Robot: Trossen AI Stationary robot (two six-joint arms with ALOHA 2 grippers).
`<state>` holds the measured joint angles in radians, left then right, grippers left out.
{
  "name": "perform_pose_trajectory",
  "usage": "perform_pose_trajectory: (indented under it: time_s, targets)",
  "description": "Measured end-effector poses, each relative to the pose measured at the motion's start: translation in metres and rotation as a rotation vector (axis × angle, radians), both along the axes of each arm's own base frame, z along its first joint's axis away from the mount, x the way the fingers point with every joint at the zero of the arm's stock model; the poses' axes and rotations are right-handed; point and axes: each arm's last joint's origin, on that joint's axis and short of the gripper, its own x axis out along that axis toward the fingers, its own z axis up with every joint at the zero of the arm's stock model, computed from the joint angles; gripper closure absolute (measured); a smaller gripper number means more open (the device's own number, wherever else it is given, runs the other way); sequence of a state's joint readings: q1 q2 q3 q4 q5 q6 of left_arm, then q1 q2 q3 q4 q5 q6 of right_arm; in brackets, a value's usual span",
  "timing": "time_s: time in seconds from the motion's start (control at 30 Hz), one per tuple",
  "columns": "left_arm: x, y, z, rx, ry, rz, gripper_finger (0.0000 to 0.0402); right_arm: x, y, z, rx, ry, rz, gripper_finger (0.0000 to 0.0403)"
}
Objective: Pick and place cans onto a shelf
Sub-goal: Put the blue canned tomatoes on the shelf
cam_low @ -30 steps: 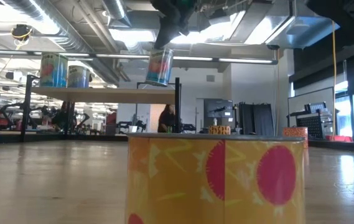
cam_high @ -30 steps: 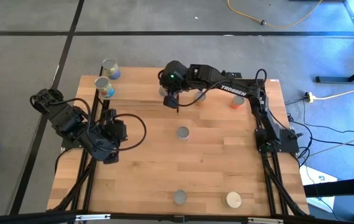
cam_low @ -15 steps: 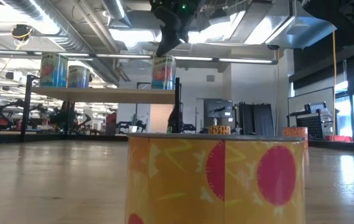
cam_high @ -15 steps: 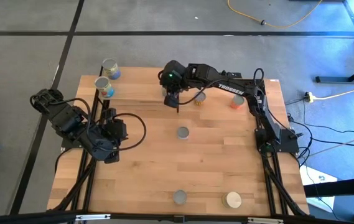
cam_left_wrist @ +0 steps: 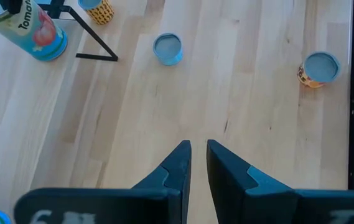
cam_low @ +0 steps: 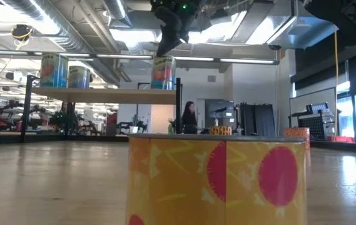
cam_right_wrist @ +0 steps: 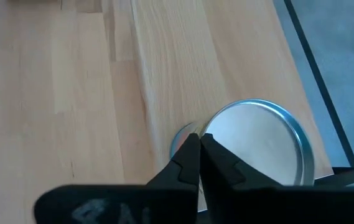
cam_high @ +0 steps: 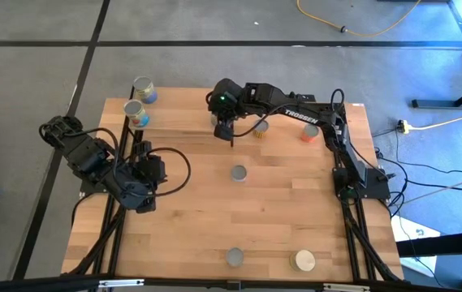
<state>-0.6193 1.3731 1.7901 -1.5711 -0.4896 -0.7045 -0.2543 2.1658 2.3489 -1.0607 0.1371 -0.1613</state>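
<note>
At the shelf's [cam_low: 102, 95] end post, you see the right gripper [cam_low: 167, 45] directly above the upright can [cam_low: 163, 72] resting on the board, its fingers nearly together at the rim, while the left gripper [cam_high: 137, 197] idles, slightly parted.

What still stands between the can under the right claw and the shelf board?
Nothing visible. In the low view the can sits upright on the shelf at its right end beside the black post, with the right claw just above its top.
</note>
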Motion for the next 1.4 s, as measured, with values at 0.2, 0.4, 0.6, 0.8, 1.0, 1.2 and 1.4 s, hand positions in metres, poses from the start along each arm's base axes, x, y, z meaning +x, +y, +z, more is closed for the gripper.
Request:
perform_pose_trajectory:
  time_s: [0.2,0.4,0.6,0.8,1.0,1.2,1.4]
  targets:
    - [0.0,0.0,0.0,-0.001,0.001,-0.001,0.0356,0.0,0.0,0.0,0.0,-0.005,-0.002,0.0393]
    - [0.0,0.0,0.0,-0.004,0.003,-0.002,0.0356,0.001,0.001,0.0,0.003,-0.002,0.006,0.0395]
    - [0.0,0.0,0.0,-0.004,0.003,-0.002,0.0356,0.001,0.002,0.0,0.004,-0.003,0.007,0.0394]
    - [0.0,0.0,0.0,-0.007,0.005,-0.003,0.0356,0.001,0.002,0.0,0.004,-0.003,0.008,0.0357]
    - [0.0,0.0,0.0,-0.007,0.005,-0.003,0.0356,0.001,0.001,0.001,-0.001,-0.012,0.011,0.0336]
    - [0.0,0.0,0.0,-0.007,0.005,-0.004,0.0356,0.0,0.004,0.01,0.001,-0.058,0.023,0.0335]
    - [0.0,0.0,0.0,-0.004,0.006,-0.008,0.0356,-0.016,0.026,0.043,0.014,-0.143,0.122,0.0335]
